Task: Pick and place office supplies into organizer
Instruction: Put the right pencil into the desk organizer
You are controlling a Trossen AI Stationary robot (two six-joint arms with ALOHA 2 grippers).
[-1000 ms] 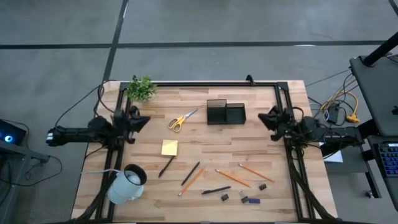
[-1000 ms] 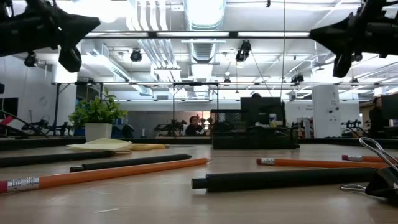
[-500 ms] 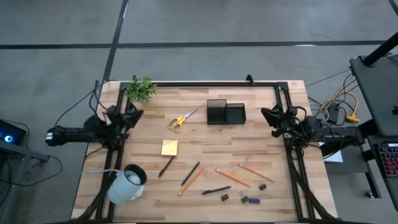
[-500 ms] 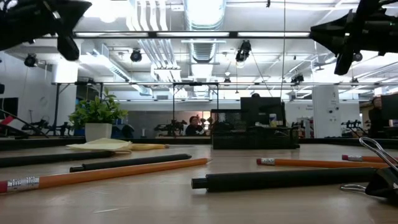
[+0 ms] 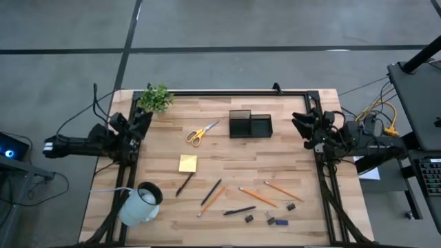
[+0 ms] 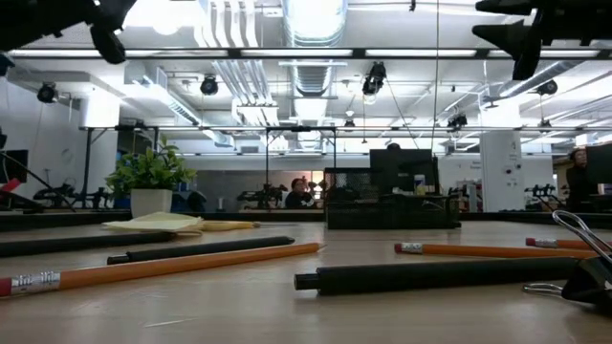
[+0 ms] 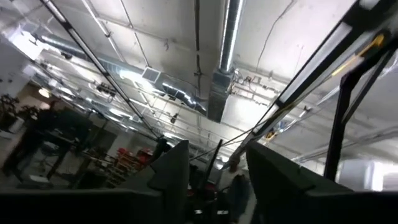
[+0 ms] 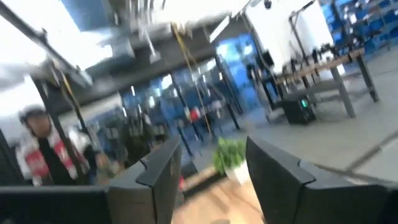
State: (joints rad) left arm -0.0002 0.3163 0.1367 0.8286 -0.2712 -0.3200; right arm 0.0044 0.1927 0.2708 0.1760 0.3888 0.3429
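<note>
Meanwhile the left pincer (image 5: 142,118) hangs at the left edge of the bench (image 5: 227,165), near the small green plant (image 5: 156,98), its fingers (image 7: 171,171) parted with nothing between them; the right pincer (image 5: 301,125) hangs at the right edge, likewise spread and empty, its fingers (image 8: 155,171) framing the plant across the bench; neither touches any of the supplies. On the far middle of the bench stands the black organizer (image 5: 250,125), and just left of it lie the yellow-handled scissors (image 5: 200,132); nearer the front sits the yellow sticky-note pad (image 5: 187,163), with a dark pen (image 5: 184,184) just below it; further right lie another pen (image 5: 211,192) beside an orange pencil (image 5: 213,200), two more pencils (image 5: 258,197) and a third pen (image 5: 239,211); small dark bits (image 5: 275,221) are scattered at the front right; a white mug (image 5: 141,203) lies tipped at the front left corner.
</note>
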